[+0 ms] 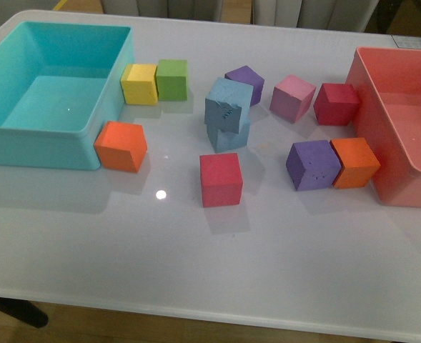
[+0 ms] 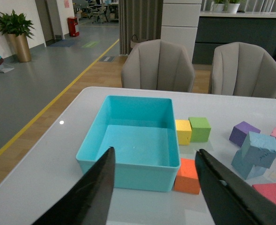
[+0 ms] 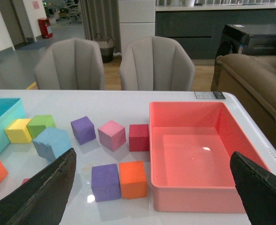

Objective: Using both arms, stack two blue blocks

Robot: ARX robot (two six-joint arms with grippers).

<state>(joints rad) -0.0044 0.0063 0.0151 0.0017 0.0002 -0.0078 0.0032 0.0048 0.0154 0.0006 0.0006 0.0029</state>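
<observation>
Two blue blocks stacked mid-table: upper blue block sits twisted on lower blue block, purple cube just behind. I see left gripper fingers half open, raised short of teal bin, holding nothing. Right gripper spread wide, empty, raised short of red bin.

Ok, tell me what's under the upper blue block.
The upper blue block rests, twisted askew, on the second blue block, which stands on the white table. The lower block's top face is mostly covered, so any marks there can't be seen.
</observation>
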